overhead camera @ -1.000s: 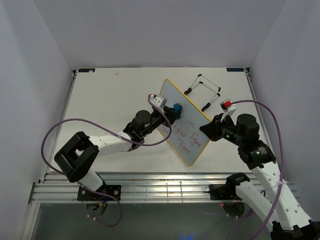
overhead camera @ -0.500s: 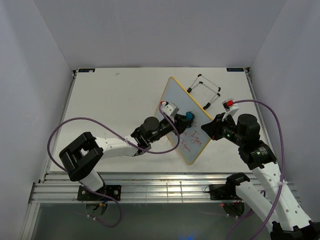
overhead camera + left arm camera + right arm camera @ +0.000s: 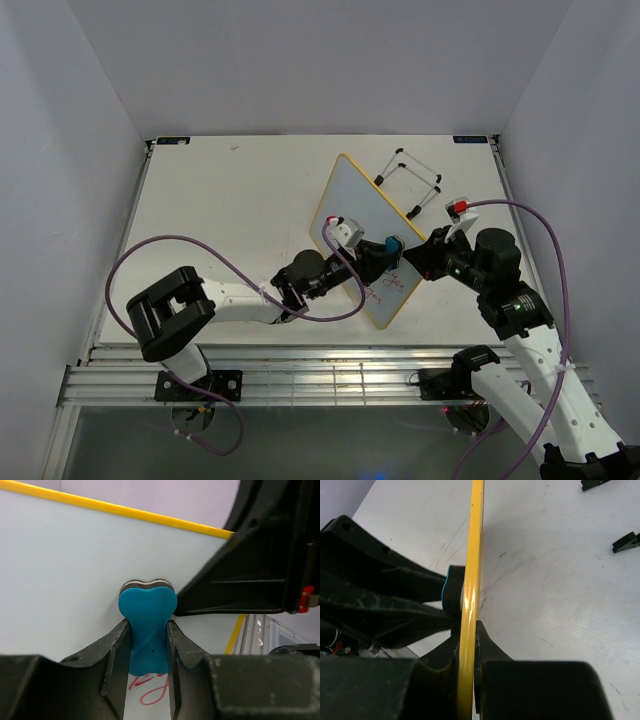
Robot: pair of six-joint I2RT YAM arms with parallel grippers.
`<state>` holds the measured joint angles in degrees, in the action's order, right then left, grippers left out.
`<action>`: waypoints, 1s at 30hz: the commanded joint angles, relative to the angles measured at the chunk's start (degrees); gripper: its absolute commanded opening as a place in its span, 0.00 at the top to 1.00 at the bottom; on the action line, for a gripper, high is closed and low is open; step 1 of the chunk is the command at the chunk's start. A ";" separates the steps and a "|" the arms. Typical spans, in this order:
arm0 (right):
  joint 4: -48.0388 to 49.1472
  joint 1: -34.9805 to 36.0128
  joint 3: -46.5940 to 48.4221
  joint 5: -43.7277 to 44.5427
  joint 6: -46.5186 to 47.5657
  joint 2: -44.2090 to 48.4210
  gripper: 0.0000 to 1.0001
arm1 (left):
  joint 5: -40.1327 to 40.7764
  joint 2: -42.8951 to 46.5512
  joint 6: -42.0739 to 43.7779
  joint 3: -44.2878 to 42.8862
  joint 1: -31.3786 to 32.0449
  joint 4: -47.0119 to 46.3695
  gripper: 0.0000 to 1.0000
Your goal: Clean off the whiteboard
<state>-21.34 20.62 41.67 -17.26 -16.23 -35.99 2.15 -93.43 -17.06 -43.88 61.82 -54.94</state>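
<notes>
The whiteboard (image 3: 362, 205) with its yellow frame stands tilted near the table's middle right, with red writing left on its lower part (image 3: 392, 287). My left gripper (image 3: 385, 247) is shut on the blue eraser (image 3: 391, 243), pressed against the board face; in the left wrist view the eraser (image 3: 147, 625) sits between the fingers above red strokes (image 3: 152, 694). My right gripper (image 3: 428, 252) is shut on the board's right edge; in the right wrist view the yellow frame (image 3: 471, 595) runs between the fingers.
The silver wire stand (image 3: 410, 180) lies on the table behind the board. Its black feet show in the right wrist view (image 3: 626, 541). The white walls enclose the table at the back and on both sides.
My left gripper has slid the eraser down and to the right across the board. Much of the red writing under its path is gone. The right gripper has held still.
</notes>
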 commanded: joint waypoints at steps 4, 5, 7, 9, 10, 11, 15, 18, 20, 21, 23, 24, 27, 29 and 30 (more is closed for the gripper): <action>12.29 2.41 5.79 -18.24 -6.18 2.94 0.92 | -1.97 -0.88 -2.45 4.59 -13.29 3.35 1.00; 12.55 2.41 5.96 -18.86 -6.62 3.03 0.92 | -2.06 -1.23 -2.37 4.94 -14.87 3.00 1.00; 12.99 2.41 6.14 -20.09 -7.50 3.29 0.92 | -4.59 -2.02 -2.02 5.03 -18.83 1.94 1.00; 12.56 2.41 6.49 -20.19 -7.59 3.55 0.92 | -6.27 -3.95 -2.10 4.50 -22.51 1.06 1.00; 12.29 2.41 6.67 -20.01 -7.50 3.82 0.92 | -8.02 -4.74 -2.45 4.42 -23.84 -0.59 1.00; 11.51 2.41 6.84 -20.01 -7.24 3.82 0.92 | -9.35 -6.92 -2.80 4.33 -26.46 -1.74 1.00; 10.45 2.41 7.46 -20.89 -7.15 4.08 0.92 | -16.29 -12.46 -3.68 3.98 -31.05 -9.02 1.00; 9.66 2.32 7.81 -20.98 -6.89 4.08 0.92 | -17.88 -14.93 -3.42 3.54 -31.67 -11.06 1.00; 9.39 2.41 8.25 -20.98 -6.62 4.08 0.92 | -18.23 -15.90 -3.24 3.27 -31.94 -11.77 1.00; 9.04 2.41 8.43 -20.98 -6.36 4.00 0.92 | -19.46 -16.52 -3.42 3.19 -32.20 -12.55 1.00; 8.78 2.41 8.43 -21.06 -6.10 3.65 0.92 | -21.22 -16.35 -4.12 3.36 -32.29 -13.35 1.00; 8.60 2.41 8.25 -20.89 -5.83 3.56 0.92 | -23.05 -16.17 -4.64 3.53 -32.20 -14.57 1.00; 9.30 2.41 6.59 -20.45 -5.39 3.29 0.92 | -25.78 -15.47 -7.54 5.29 -31.77 -18.78 1.00; 10.62 2.41 5.71 -20.19 -5.57 3.20 0.92 | -25.97 -14.59 -8.25 6.61 -30.72 -19.68 1.00; 10.79 2.41 5.09 -19.84 -5.48 3.03 0.92 | -25.54 -14.16 -8.43 7.05 -28.71 -20.20 1.00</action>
<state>-25.65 20.64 43.83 -19.79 -18.83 -34.92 -17.93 -109.01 -22.92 -38.15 28.95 -72.07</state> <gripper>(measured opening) 0.112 0.398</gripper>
